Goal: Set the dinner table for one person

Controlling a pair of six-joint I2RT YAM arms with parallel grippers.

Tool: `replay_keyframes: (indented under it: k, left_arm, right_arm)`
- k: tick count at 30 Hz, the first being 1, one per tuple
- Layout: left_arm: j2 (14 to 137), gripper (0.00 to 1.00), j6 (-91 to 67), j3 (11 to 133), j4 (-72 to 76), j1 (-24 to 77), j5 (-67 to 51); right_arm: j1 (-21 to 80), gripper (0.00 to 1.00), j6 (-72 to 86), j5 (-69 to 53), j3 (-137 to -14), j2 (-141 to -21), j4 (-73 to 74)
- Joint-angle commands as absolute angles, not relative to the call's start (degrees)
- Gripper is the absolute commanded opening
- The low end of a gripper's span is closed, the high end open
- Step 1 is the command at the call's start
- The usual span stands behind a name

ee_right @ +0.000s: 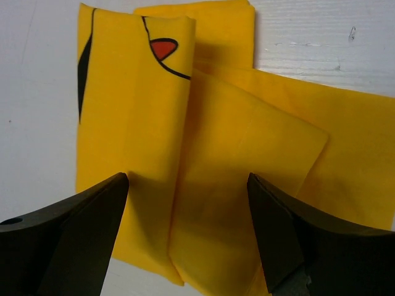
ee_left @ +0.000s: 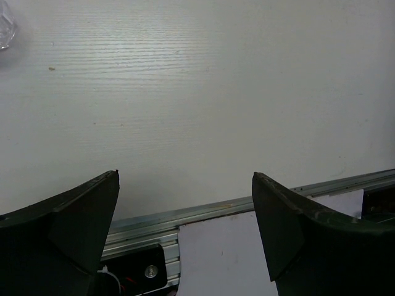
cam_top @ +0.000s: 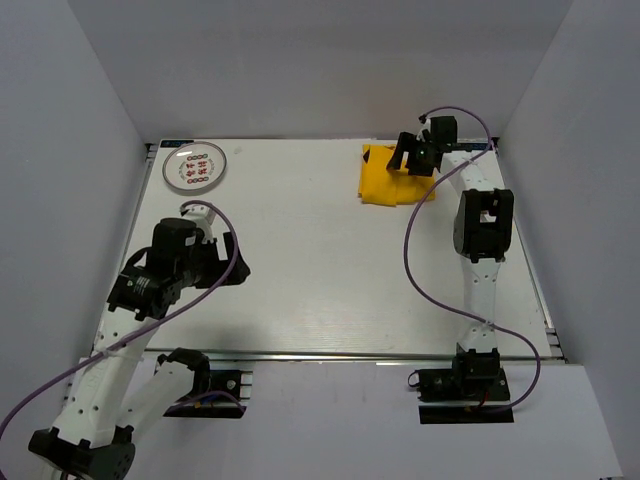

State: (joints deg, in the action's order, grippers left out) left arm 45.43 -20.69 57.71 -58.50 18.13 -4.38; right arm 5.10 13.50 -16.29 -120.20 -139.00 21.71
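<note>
Dinner table (cam_top: pixel 330 270), white plank grain, metal rails (cam_top: pixel 330 356), grey walls (cam_top: pixel 300 60)

light: bright, even | shadows: soft on dinner table (cam_top: pixel 330 270) | focus: mostly sharp

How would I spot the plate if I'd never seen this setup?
Start at the big white table. Go to its far left corner. The plate there is round with red markings, unlike the folded yellow cloth at far right.

The table (cam_top: pixel 330 270) is a large, flat white rectangle with faint plank grain, edged with metal rails.
</note>
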Motion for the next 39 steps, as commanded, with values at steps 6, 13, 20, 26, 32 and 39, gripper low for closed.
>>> replay_keyframes:
  k: [6,13,20,26,32,39]
  left_arm:
    - [47.11,0.98,-19.69,57.31,-57.13,18.37,-5.89]
    - [49.21,0.98,-19.51,57.57,-56.95,18.37,-6.24]
    - [50.19,0.98,-19.51,57.92,-57.13,18.37,-5.98]
    - [50.36,0.98,-19.51,57.57,-56.87,18.37,-6.06]
    - [50.36,0.98,-19.42,57.39,-56.52,18.37,-6.06]
    - [49.66,0.98,-19.78,57.48,-56.43,18.37,-5.54]
  right_arm:
    - [4.31,0.83,13.79,-22.33,-123.75,-141.06,12.40]
    - [4.75,0.83,14.50,-19.42,-122.17,-140.89,7.56]
    - [4.74,0.69,16.70,-23.20,-126.04,-145.02,7.74]
    - [4.66,0.31,18.54,-26.72,-124.89,-144.23,3.69]
    - [5.27,0.00,19.16,-29.44,-116.75,-135.99,-2.60]
    - [9.22,0.00,17.93,-36.30,-80.24,-113.75,-23.51]
